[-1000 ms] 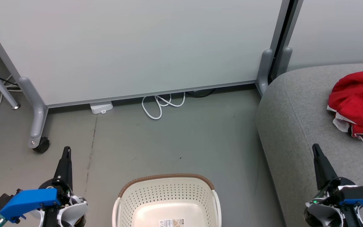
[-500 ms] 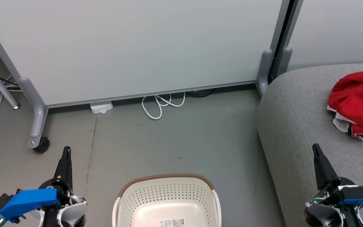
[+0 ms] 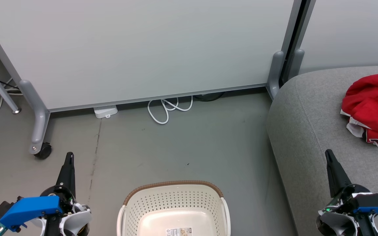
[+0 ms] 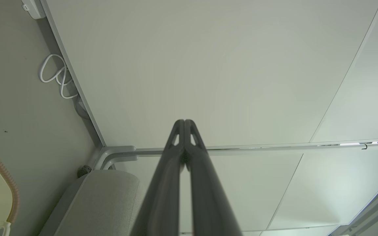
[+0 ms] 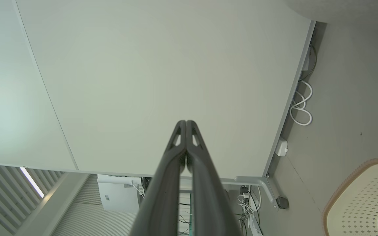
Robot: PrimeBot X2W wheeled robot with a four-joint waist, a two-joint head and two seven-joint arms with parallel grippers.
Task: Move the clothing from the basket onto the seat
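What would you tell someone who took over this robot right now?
Left gripper: shut, holding nothing, beside the basket.
Right gripper: shut, holding nothing, by the seat.
Red clothing lies bunched on the seat, partly cut off by the picture's edge.
The part of the basket that shows is bare, so the job looks done; check its near end.

I count one basket, one grey seat, one red heap of clothing whose pieces I cannot separate, a left gripper and a right gripper, two in all, one coiled white cable, and two caster wheels.
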